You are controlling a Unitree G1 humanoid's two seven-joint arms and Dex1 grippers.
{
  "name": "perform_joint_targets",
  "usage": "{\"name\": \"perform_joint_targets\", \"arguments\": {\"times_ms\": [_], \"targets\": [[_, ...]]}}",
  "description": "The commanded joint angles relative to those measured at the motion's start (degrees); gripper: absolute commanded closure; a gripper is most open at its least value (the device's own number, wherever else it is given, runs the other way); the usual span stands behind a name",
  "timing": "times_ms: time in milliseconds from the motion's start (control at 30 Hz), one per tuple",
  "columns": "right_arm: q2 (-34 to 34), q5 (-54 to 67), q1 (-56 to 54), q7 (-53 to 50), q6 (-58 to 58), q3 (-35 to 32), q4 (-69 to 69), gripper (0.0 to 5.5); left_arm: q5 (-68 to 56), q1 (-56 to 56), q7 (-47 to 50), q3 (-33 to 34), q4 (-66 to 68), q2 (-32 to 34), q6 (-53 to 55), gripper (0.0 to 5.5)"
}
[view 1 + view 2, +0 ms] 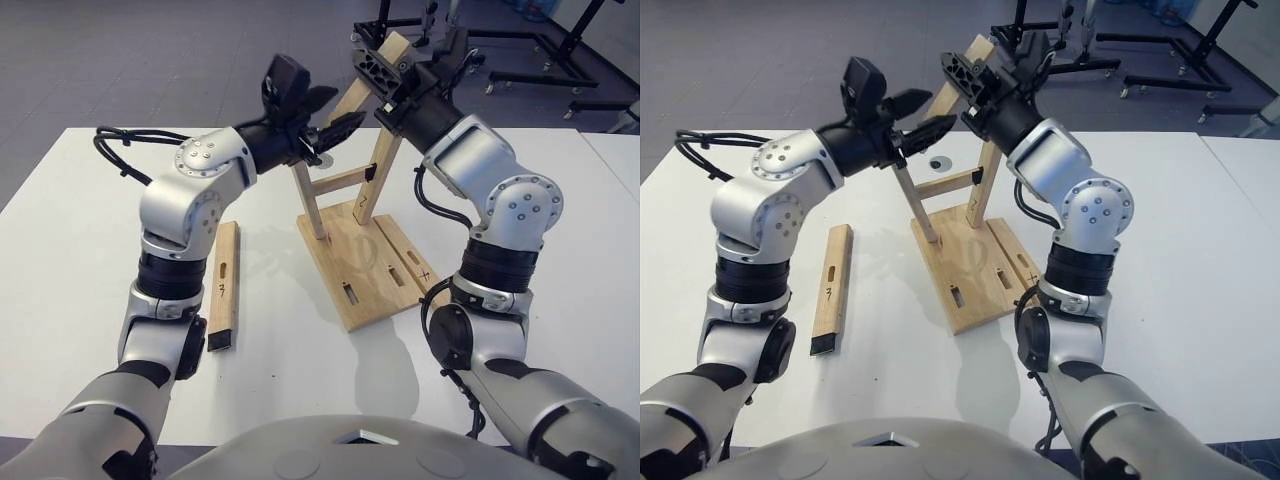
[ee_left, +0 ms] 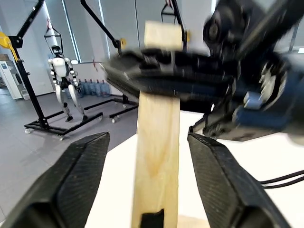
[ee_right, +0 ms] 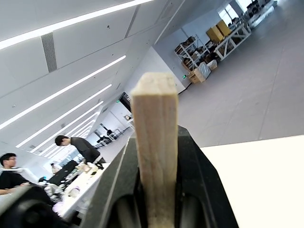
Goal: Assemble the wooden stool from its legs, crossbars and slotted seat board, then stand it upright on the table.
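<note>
1. Right gripper point(image 1: 378, 68) clamps a loose wooden piece above the seat board point(image 1: 362, 300); tugging sideways could lever it out of the grip.
2. Left gripper point(image 1: 335, 115), jaws apart, hovers alongside; a nudge might topple everything.

We've got bright, even light from overhead here. The long white ceiling strip lights point(image 3: 71, 21) glare hard in the right wrist view. On the flat white table point(image 1: 80, 250) the shadows are soft and pale, and one lies just left of the pale slotted wooden seat board point(image 1: 335, 275). In the left wrist view the black right gripper point(image 2: 161, 78) is badly smeared. The pale wooden piece point(image 2: 156, 152) it clamps looks soft too, while the far hall is clearer.
</note>
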Motion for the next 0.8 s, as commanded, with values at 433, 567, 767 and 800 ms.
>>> {"name": "perform_joint_targets", "arguments": {"times_ms": [433,567,767,800], "targets": [[-26.3,-0.9,15.7,18.0,2.0,-17.7,-5.9,5.10,-15.8,3.0,20.0,39.6,-1.7,7.2,8.9,0.80],[-20.5,-5.4,35.9,23.5,-3.0,-15.5,-12.8,5.10,-16.1,19.7,20.4,42.4,-6.1,4.5,8.9,0.80],[-13.2,-13.9,42.6,29.1,-14.8,-8.6,-10.0,5.10,-14.9,24.7,21.7,36.5,-4.4,0.7,6.2,0.80],[-13.1,-14.7,42.1,29.6,-15.8,-8.1,-9.5,5.10,-15.1,24.3,21.9,36.0,-4.0,0.7,6.2,0.80]]}}
